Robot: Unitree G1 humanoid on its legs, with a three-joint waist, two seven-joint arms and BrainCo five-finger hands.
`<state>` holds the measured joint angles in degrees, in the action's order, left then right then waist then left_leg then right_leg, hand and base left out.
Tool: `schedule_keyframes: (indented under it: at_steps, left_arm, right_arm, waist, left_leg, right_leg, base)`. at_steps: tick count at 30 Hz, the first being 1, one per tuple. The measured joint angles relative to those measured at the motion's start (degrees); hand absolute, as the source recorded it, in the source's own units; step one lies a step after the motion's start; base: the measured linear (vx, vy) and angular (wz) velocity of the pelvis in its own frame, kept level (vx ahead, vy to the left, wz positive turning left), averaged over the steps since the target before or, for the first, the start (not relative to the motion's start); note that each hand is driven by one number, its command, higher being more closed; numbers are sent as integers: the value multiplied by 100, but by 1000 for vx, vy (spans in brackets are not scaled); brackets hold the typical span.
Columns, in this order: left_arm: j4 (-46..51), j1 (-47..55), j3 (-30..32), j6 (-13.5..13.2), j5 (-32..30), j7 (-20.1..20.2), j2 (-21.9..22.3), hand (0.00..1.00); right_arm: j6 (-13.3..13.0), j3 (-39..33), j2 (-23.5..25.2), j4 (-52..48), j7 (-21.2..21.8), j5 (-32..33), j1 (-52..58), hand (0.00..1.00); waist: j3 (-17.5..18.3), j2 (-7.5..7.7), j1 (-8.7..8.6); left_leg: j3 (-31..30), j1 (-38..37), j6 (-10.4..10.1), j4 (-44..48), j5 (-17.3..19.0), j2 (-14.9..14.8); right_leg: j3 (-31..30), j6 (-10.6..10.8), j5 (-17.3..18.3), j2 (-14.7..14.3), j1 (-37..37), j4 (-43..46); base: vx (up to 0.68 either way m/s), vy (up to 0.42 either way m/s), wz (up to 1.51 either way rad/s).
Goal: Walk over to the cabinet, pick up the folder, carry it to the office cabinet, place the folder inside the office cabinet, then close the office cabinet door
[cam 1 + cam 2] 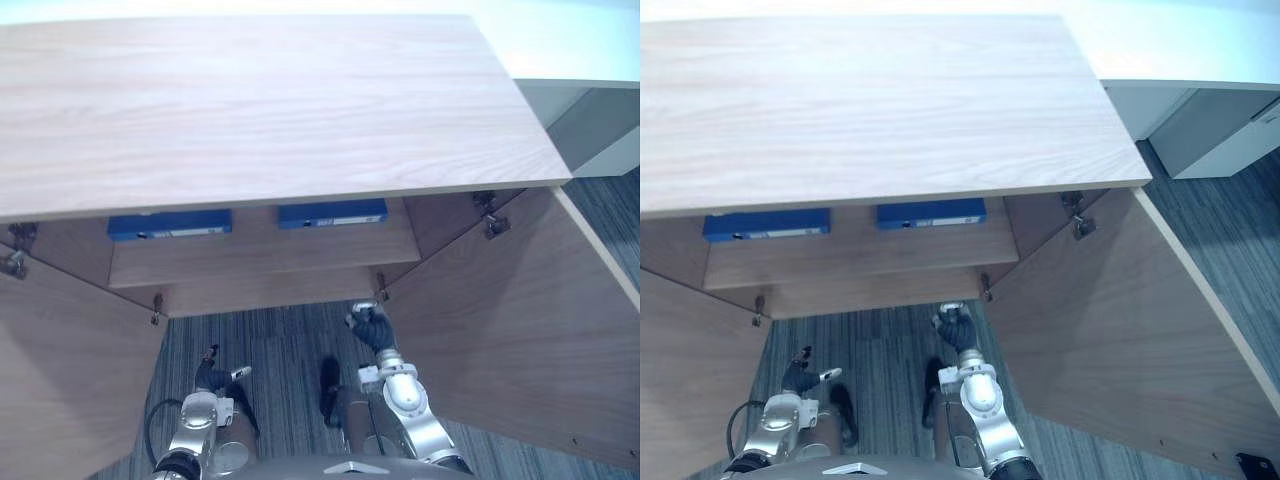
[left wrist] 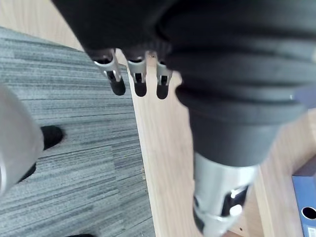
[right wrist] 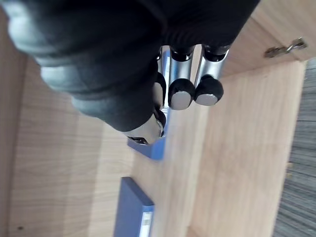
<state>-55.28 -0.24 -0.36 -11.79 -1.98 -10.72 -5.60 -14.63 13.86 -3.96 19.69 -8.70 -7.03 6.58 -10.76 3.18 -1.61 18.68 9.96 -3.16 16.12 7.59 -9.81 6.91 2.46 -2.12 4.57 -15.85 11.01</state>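
1. wood-grain cabinet (image 1: 260, 100) has its left door (image 1: 60, 380) and right door (image 1: 520, 320) both swung wide, so the shelf (image 1: 260, 255) is open to reach from the near side.
2. on that shelf: left folder (image 1: 170, 224) and right folder (image 1: 332, 213), both blue, a gap between them. can't tell which one is the task's.
3. my right hand (image 1: 372, 326) hangs low by the right door's hinge side, fingers (image 3: 180, 94) curled on nothing.
4. left hand (image 1: 212, 378) is near-left over the carpet (image 1: 280, 360), fingers (image 2: 117, 81) straight, loose and empty.
5. i reckon the folder's in, so closing the doors is what's left.
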Motion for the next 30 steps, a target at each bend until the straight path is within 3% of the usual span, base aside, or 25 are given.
schedule_keyframes:
  at_steps: [4, 5, 12, 22, 26, 28, 30]
  left_arm:
    - [-52, 117, 23, 4, -94, 5, 2, 0]
    - [-53, 144, 24, 8, -109, 11, 3, 0]
    - [-282, 460, 133, 119, -217, 106, 70, 0]
    - [-381, 417, 23, 200, -82, 114, 187, 0]
    - [-389, 356, 25, 212, -42, 115, 143, 0]
    - [-383, 147, 36, 244, -31, 118, 76, 0]
    - [-351, 72, 55, 271, -30, 124, 95, 0]
  right_arm:
    - [137, -170, 17, 1020, -5, -425, -9, 100]
    - [154, -233, 20, 1168, -16, -470, -11, 0]
    - [442, -874, 9, 2440, -291, -469, 37, 0]
    - [698, -1309, 26, 2934, -417, -459, -9, 0]
    - [763, -1505, 79, 3131, -438, -436, -198, 0]
    - [761, -1507, 122, 3133, -439, -369, -269, 0]
    - [763, -1492, 99, 3145, -440, -352, -301, 0]
  waist:
    - [229, -40, -29]
    - [243, -43, -29]
    - [540, -73, -29]
    - [660, -121, -37]
    - [612, -64, -15]
    - [472, 36, -77]
    - [452, 17, -54]
  left_leg:
    - [56, -450, 45, -679, -249, 240]
    - [64, -527, 48, -763, -276, 271]
    - [64, -1100, 51, -1264, -371, 453]
    - [230, -1497, 61, -1738, -444, 697]
    - [512, -1316, 161, -1612, -382, 750]
    - [485, -976, 313, -1197, -247, 771]
    - [527, -832, 424, -1124, -206, 697]
  right_leg:
    - [-1, 84, -364, 20, 529, -830]
    - [-2, 90, -400, 27, 612, -923]
    - [-24, 151, -490, 67, 1152, -1349]
    - [-424, 275, -535, 124, 1177, -1401]
    - [-768, 309, -568, 130, 795, -1209]
    - [-789, 365, -649, 198, 493, -974]
    - [-814, 508, -912, 199, 501, -1176]
  base:
    - [76, 41, 0]
    - [63, 46, 0]
    - [16, 21, -1]
    - [-28, 21, -17]
    - [-54, 20, -36]
    - [-75, 9, -13]
    - [-85, 35, -11]
